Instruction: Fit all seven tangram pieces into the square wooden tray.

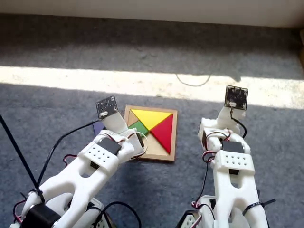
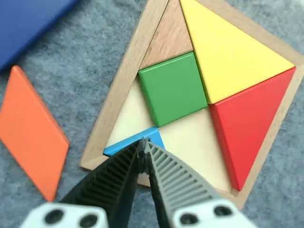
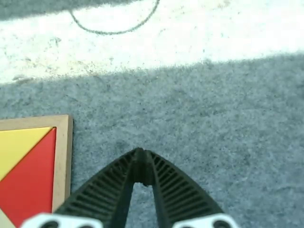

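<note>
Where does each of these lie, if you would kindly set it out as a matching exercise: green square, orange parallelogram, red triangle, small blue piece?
Things
1. green square
2. orange parallelogram
3. red triangle
4. small blue piece

Places
A. in the tray, at the tip of the left gripper
B. on the carpet, outside the tray
C. in the tray, long side against its rim
D. in the tray, bare floor on two sides

Pairs: 1-D, 2-B, 3-C, 4-A
</note>
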Controlling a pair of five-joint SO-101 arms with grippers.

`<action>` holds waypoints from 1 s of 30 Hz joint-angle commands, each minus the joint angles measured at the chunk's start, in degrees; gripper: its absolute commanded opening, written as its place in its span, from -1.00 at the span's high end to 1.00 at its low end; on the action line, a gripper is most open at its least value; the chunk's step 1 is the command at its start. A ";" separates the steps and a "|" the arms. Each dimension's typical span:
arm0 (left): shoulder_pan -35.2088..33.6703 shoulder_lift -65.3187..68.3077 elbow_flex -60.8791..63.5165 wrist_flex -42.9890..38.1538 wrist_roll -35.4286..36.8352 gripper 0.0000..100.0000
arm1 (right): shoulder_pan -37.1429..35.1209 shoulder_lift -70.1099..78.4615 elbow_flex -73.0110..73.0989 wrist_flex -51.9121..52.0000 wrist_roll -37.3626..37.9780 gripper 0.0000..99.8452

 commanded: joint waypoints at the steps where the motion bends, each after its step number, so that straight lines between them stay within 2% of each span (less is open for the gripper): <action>1: -0.92 -1.27 0.31 -3.69 -0.35 0.99 | -0.22 -1.98 -0.66 -1.27 -0.26 0.99; 7: -0.92 10.24 -6.64 -4.48 -0.35 0.99 | -0.22 -1.98 -0.66 -1.27 -0.26 0.99; 13: 1.36 18.07 -15.08 0.79 -0.09 0.99 | -0.22 -1.98 -0.66 -1.27 -0.26 0.99; 23: 2.95 17.54 -16.57 -0.09 2.81 0.99 | -0.22 -1.98 -0.66 -1.27 -0.26 0.99; 30: 2.68 4.88 -14.11 4.48 2.81 0.99 | -0.22 -1.98 -0.66 -1.27 -0.26 0.99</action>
